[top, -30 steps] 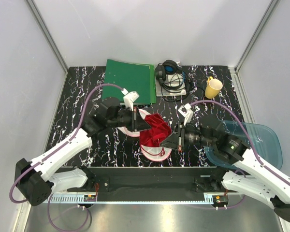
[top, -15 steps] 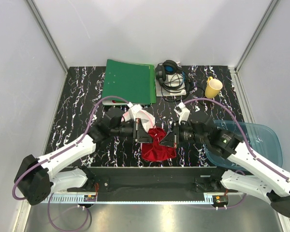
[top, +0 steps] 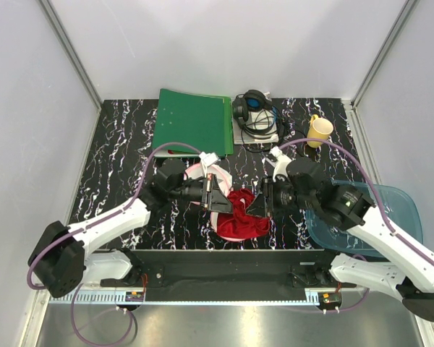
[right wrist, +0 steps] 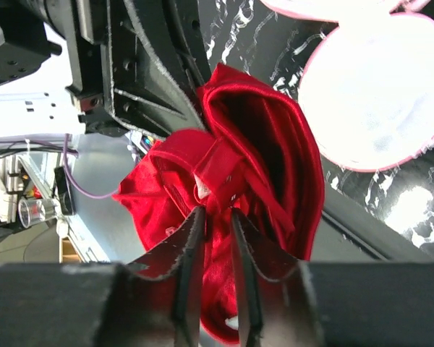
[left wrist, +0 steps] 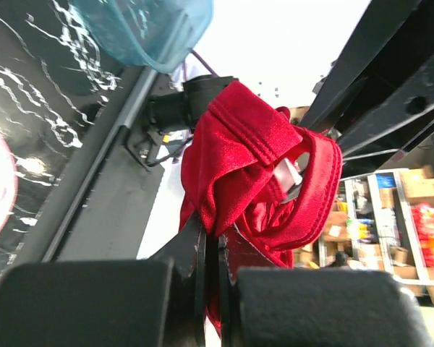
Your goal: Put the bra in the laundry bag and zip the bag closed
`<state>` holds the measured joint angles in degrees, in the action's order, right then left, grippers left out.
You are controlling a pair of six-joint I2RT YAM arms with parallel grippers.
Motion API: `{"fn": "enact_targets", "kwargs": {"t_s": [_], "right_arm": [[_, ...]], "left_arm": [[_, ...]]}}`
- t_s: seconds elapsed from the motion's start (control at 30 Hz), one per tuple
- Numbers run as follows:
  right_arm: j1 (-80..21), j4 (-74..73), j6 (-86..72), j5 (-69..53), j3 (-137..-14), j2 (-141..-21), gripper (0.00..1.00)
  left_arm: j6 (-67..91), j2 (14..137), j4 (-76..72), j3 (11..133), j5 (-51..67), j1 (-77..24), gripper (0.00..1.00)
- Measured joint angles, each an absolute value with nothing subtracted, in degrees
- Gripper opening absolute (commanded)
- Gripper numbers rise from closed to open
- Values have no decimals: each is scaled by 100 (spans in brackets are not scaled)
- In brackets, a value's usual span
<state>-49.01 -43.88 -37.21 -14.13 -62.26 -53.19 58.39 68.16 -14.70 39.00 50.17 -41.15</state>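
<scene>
- State: the left gripper is clamped tight on a fold of the bra. The right gripper has its jaws a little apart, with red cloth lying in the gap. No firm pinch shows there.
- Position: the bra hangs bunched between the two grippers, over the near middle of the table. It sits over the near part of the bag and is not inside it.
- Risk 1: with the right jaws parted, we judge that the bra hangs from the left pinch alone. A quick move could pull that thin fold free and drop the bra on the bag, or off the near edge.
- Risk 2: we see no held-open mouth on the bag. Lowering the bra now would likely lay it on top of the mesh, not inside.
- Risk 3: a loose strap or fold left across the opening could foul the zip.
- Risk 4: the two grippers stand close together, so a re-grip by the right one could strike the left fingers.
- Views: only the top view shows both arms and how the bra lies relative to the bag.
- Views: only the left wrist view shows the tight pinch on the cloth.
- Views: only the right wrist view shows the gap between the right jaws. It also shows the bag's white face and pink rim, far and to the right of the bra.
</scene>
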Motion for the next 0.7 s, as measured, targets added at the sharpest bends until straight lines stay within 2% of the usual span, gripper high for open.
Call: {"fn": "enact_targets", "kwargs": {"t_s": [0.2, 0.37, 0.43, 0.57, 0.67, 0.7], "right_arm": [[-4901, -5140, -3640, -1284, -6792, -5470, 47], [-4901, -5581, -3579, -1264, -7059, -5516, 65], [-4901, -5690, -3566, -1251, -7153, -5535, 69], [-4901, -5846, -3575, -1160, -7343, -5568, 87], [-4901, -5892, -3610, -950, -7518, -5559, 93], [-4904, -5881, -3662, -832, -7559, -5531, 98]], "left_arm": [[6206, 6980, -1898, 3809, 5162, -4115, 0], [6351, 7118, -2112, 3809, 5196, -4112, 0], [6375, 7159, -2143, 3809, 5194, -4095, 0], [6410, 7214, -2174, 3809, 5188, -4007, 0], [6410, 7214, -2174, 3809, 5155, -3889, 0], [6410, 7210, -2178, 3798, 5122, -3844, 0]]}}
